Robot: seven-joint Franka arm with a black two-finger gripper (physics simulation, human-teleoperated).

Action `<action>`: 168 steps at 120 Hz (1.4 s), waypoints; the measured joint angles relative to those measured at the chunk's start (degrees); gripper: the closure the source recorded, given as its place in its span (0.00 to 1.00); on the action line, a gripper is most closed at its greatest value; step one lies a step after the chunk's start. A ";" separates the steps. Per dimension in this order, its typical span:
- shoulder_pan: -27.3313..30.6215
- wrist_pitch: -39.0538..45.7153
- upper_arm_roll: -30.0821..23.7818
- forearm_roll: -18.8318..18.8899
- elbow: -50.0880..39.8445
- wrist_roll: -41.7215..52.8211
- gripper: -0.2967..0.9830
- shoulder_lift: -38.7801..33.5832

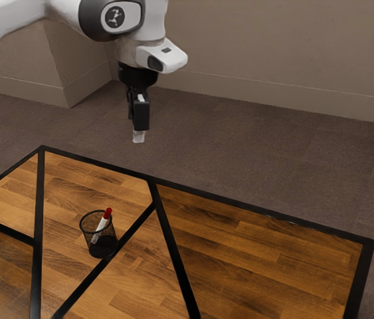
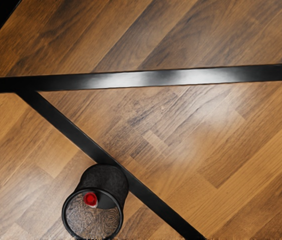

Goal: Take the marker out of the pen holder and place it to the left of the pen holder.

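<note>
My gripper hangs high above the table, pointing down, well above the pen holder and apart from it. The pen holder is a round black mesh cup standing upright on the wooden table. Inside it leans a white marker with a red cap, its capped end rising over the rim. From above in the wrist view, the pen holder lies near a black strip, with the marker's red cap inside the rim's outline. The marker's lower part is partly hidden by the mesh.
Black strips divide the wooden tabletop, one running right beside the holder. A black border edges the table. Beyond it are the carpeted floor and a beige wall.
</note>
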 joint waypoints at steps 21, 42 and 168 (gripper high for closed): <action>-0.40 -0.54 0.57 0.26 -2.32 0.85 0.24 3.39; -2.95 -0.76 2.90 5.13 -6.54 1.27 0.24 8.62; 2.24 -0.44 7.40 6.50 -12.39 3.81 0.57 20.95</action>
